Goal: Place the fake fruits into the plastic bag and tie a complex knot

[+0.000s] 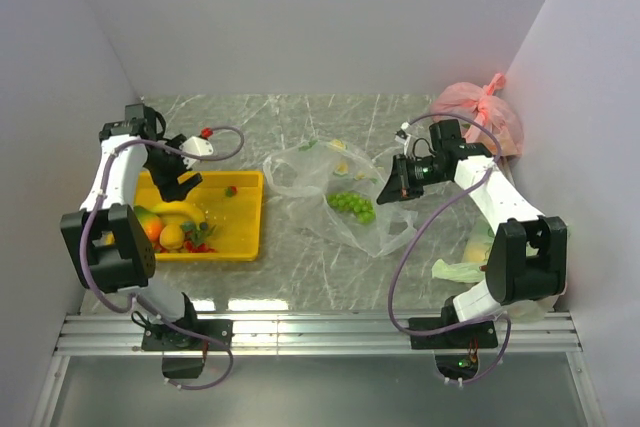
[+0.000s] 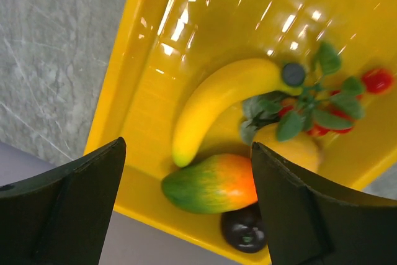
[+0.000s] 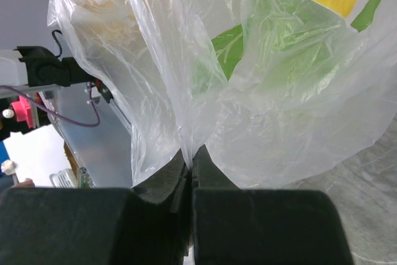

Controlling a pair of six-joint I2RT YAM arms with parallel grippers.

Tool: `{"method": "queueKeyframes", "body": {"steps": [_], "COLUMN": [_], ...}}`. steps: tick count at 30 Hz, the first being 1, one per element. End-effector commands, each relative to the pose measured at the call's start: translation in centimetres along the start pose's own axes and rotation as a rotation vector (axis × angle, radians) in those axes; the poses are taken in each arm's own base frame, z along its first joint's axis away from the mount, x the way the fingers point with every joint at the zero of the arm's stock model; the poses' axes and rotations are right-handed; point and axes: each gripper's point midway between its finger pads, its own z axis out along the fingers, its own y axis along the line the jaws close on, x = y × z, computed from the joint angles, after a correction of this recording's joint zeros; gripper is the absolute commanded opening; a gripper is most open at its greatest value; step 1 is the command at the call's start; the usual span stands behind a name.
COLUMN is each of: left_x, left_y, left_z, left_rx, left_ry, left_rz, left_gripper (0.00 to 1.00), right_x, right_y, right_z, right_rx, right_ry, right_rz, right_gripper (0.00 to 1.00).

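Observation:
A yellow tray (image 1: 238, 229) holds a yellow banana (image 2: 217, 100), a green-orange fruit (image 2: 214, 184), a yellow round fruit (image 2: 294, 148), red berries with green leaves (image 2: 332, 116) and a dark fruit (image 2: 245, 233). My left gripper (image 1: 180, 187) hangs open and empty over the tray, and in the left wrist view (image 2: 188, 147) it is above the banana's tip. The plastic bag (image 1: 305, 169) lies mid-table with a green grape bunch (image 1: 352, 204) inside. My right gripper (image 1: 392, 182) is shut on the bag's film (image 3: 279, 110) and pinches it at the tips (image 3: 190, 156).
A pink knotted bag (image 1: 480, 112) sits at the back right against the wall. A pale green bag (image 1: 462, 269) lies by the right arm's base. A lone red berry (image 1: 231, 190) lies in the tray's far part. Grey walls close in both sides.

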Motion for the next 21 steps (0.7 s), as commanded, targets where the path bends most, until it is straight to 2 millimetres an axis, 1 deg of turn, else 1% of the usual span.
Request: {"method": "queueKeyframes", "body": {"steps": [1, 2, 3, 5, 6, 7, 11, 12, 14, 15, 18, 19, 20, 21], "left_x": [1.7, 1.9, 2.4, 2.5, 2.7, 2.6, 2.8, 2.9, 3.1, 3.6, 4.4, 4.4, 4.4, 4.4], "left_y": [1.2, 1.4, 1.1, 1.2, 1.0, 0.9, 0.4, 0.6, 0.5, 0.0, -0.7, -0.7, -0.8, -0.9], "left_z": [1.6, 2.2, 3.1, 4.1, 5.1, 5.5, 7.9, 8.6, 9.3, 10.0, 10.8, 10.9, 11.1, 11.2], "left_rx": [0.011, 0.010, 0.030, 0.045, 0.066, 0.077, 0.112, 0.111, 0.121, 0.140, 0.166, 0.162, 0.161, 0.163], "left_ry": [0.077, 0.086, 0.093, 0.097, 0.099, 0.100, 0.089, 0.086, 0.091, 0.105, 0.119, 0.115, 0.112, 0.109], "left_rz": [0.178, 0.198, 0.201, 0.218, 0.214, 0.218, 0.225, 0.227, 0.241, 0.245, 0.267, 0.265, 0.262, 0.263], "left_gripper": [0.87, 0.87, 0.87, 0.86, 0.85, 0.84, 0.79, 0.79, 0.76, 0.75, 0.71, 0.69, 0.62, 0.60], "right_x": [-1.2, -1.1, -1.0, -0.9, -0.9, -0.8, -0.8, -0.7, -0.7, -0.7, -0.6, -0.6, -0.7, -0.7], "right_y": [0.9, 0.9, 0.9, 0.7, 0.6, 0.5, 0.5, 0.6, 0.6, 0.5, 0.5, 0.4, 0.5, 0.5], "right_z": [-0.6, -0.6, -0.5, -0.5, -0.5, -0.5, -0.5, -0.4, -0.4, -0.4, -0.2, -0.2, -0.2, -0.2], "right_rx": [0.024, 0.024, 0.024, 0.033, 0.037, 0.041, 0.031, 0.030, 0.027, 0.026, 0.020, 0.020, 0.019, 0.017], "right_ry": [-0.024, -0.021, -0.017, -0.015, -0.014, -0.010, -0.007, -0.004, -0.001, 0.001, 0.009, 0.010, 0.007, 0.008], "right_rz": [-0.054, -0.051, -0.047, -0.046, -0.048, -0.047, -0.040, -0.041, -0.041, -0.038, -0.039, -0.034, -0.036, -0.035], "right_gripper": [0.00, 0.00, 0.00, 0.00, 0.00, 0.00, 0.00, 0.00, 0.00, 0.00, 0.00, 0.00, 0.00, 0.00]}}
